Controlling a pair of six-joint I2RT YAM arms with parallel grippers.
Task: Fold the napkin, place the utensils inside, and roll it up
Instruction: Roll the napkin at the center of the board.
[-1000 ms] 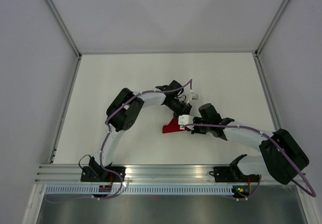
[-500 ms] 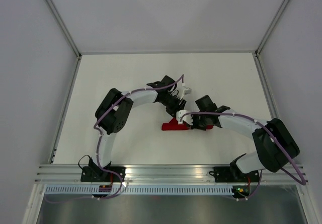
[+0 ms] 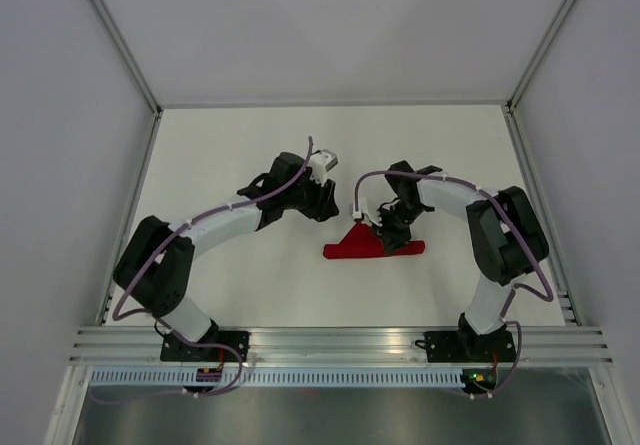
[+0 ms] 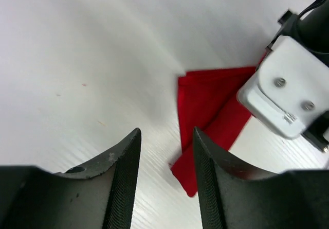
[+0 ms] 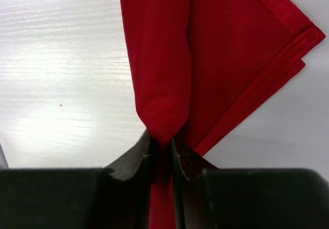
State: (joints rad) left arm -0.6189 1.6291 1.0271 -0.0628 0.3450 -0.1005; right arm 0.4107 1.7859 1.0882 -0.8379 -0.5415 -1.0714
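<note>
The red napkin (image 3: 372, 246) lies folded and bunched on the white table, a flat strip with a raised peak. My right gripper (image 3: 384, 227) is shut on that strip; in the right wrist view the fingers (image 5: 141, 159) pinch a fold of the napkin (image 5: 205, 49). My left gripper (image 3: 322, 203) is open and empty, up and to the left of the napkin, not touching it. In the left wrist view the napkin (image 4: 208, 105) lies beyond my open left gripper (image 4: 165, 152), with the right gripper's white camera housing (image 4: 285, 90) over it. No utensils are in view.
The white table (image 3: 250, 145) is bounded by grey walls and metal rails at the left (image 3: 130, 215) and right (image 3: 535, 205). An aluminium rail (image 3: 340, 340) runs along the near edge by the arm bases.
My left gripper has let go and drawn back to the left, away from the napkin. My right gripper has swung round and holds the napkin's strip, and the cloth now lies less hidden by my grippers.
</note>
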